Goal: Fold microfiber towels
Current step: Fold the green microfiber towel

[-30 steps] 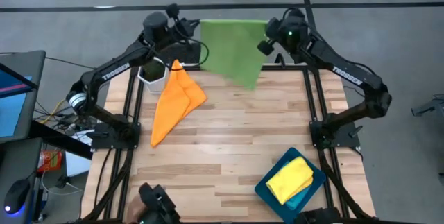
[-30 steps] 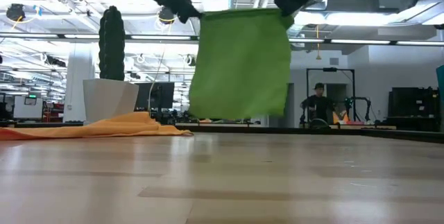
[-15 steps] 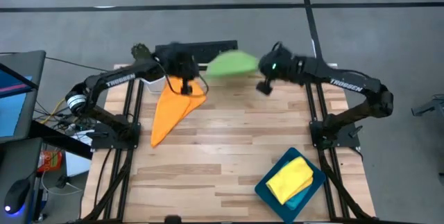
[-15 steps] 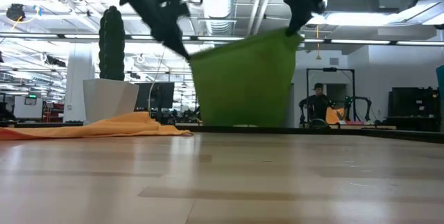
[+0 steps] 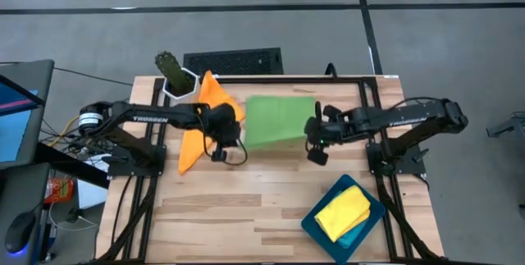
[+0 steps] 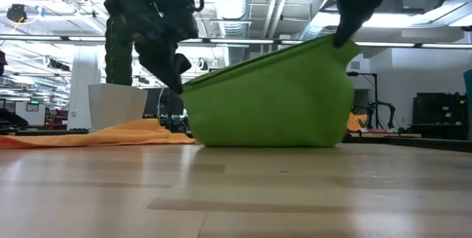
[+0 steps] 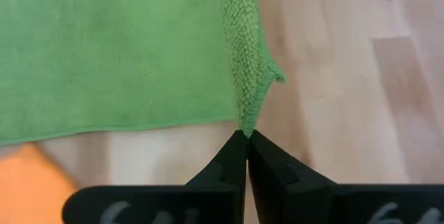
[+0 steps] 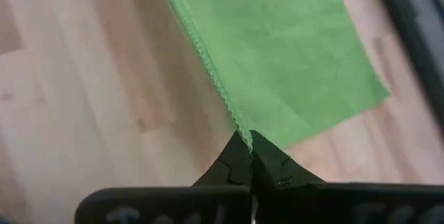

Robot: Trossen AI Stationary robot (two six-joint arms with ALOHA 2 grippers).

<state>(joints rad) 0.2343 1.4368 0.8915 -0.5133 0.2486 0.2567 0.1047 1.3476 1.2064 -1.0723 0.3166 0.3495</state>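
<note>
three towels (image 5: 277, 121); one tray (image 5: 365, 226)

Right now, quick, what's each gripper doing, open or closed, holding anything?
Left gripper: closed on a corner of the green towel.
Right gripper: closed on another corner of the same towel.

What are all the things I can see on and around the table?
green towel: one, green, middle back of the table, far edge resting on the wood, near corners lifted
orange towel: one, orange, left back of the table, lying loose
yellow towel: one, yellow, folded in the tray
tray: one, dark teal, front right corner of the table
plant pot: one, white with a dark green plant, back left corner
table: one, light wood
left hand: one, dark, shut on the green towel's left near corner
right hand: one, dark, shut on the green towel's right near corner
</note>
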